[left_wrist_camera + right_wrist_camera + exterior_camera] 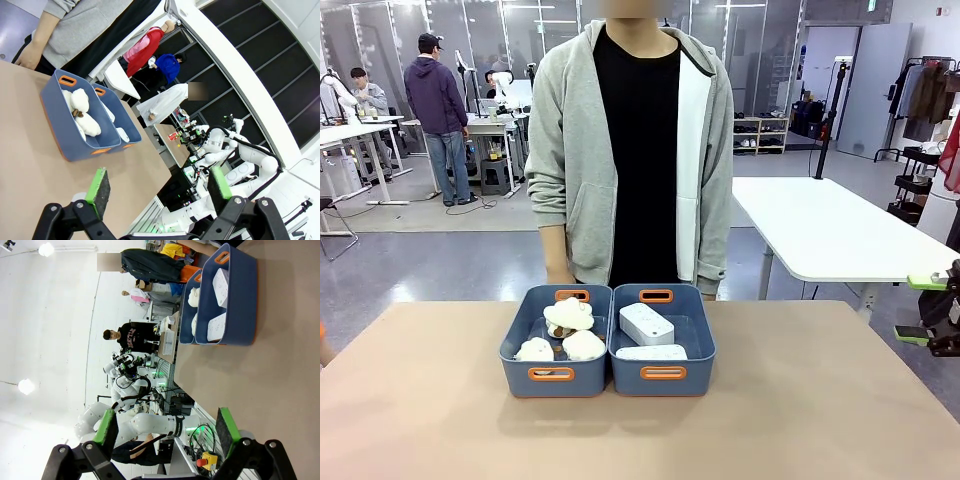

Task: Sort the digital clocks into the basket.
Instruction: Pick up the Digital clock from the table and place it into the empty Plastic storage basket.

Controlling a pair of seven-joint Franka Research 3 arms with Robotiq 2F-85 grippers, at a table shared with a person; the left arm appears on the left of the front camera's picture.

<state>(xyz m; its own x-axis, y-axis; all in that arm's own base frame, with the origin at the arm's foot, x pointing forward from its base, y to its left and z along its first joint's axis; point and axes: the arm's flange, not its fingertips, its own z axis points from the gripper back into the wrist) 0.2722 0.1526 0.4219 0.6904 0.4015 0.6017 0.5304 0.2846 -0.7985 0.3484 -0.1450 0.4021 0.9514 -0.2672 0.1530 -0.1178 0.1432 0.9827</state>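
Two white digital clocks lie in the right-hand blue basket [662,372]: one clock [646,323] tilted at the back, the other clock [651,352] flat at the front. The right wrist view looks across the table at the basket [240,300] with both clocks [220,285] inside. My right gripper [928,308] hangs open at the table's right edge, well clear of the baskets; its green-padded fingers [226,431] stand apart with nothing between them. My left gripper [159,187] is open too, its pads [97,186] empty, off to the side of the baskets.
A second identical blue bin [556,370] touches the basket's left side and holds three fluffy white plush toys [568,316]. A person in a grey hoodie [630,150] stands right behind the bins, hands down. The tan table [640,435] is bare in front.
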